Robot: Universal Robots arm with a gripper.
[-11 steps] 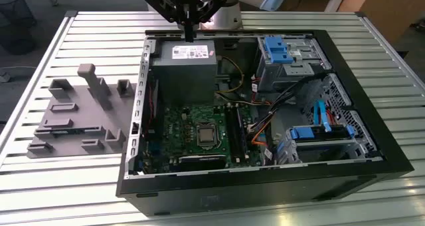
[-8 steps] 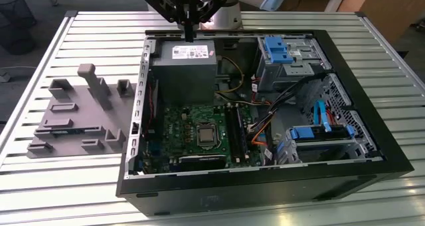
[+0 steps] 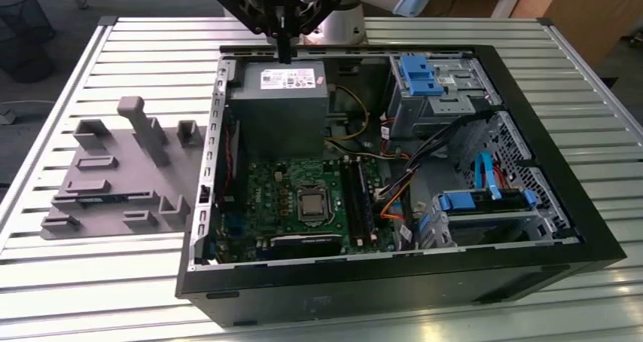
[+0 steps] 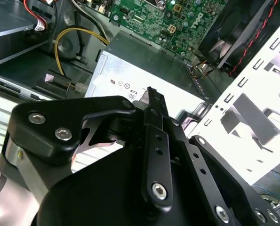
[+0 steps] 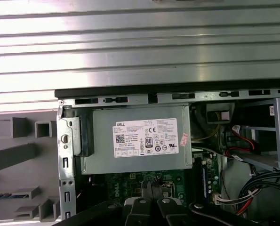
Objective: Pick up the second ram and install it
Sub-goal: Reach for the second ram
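Observation:
My gripper (image 3: 284,54) hangs over the back edge of the open computer case (image 3: 562,206), just above the grey power supply (image 3: 278,101). Its fingers (image 5: 148,188) are pressed together with nothing between them, and in the second wrist view the fingertips (image 4: 151,95) form one black bar. The second ram (image 3: 101,199), a thin dark stick, lies in a slot of the grey fixture (image 3: 120,169) at the exterior view's left, far from the gripper; in the first wrist view the ram (image 5: 8,195) shows as a bluish strip. The black memory slots (image 3: 357,203) run along the green motherboard (image 3: 271,199).
The case stands on a slatted metal table (image 3: 120,282). Blue drive brackets (image 3: 417,74) and a drive cage (image 3: 483,206) fill the case at the exterior view's right. Loose cables (image 3: 402,176) cross beside the memory slots. Upright grey posts (image 3: 141,127) rise from the fixture.

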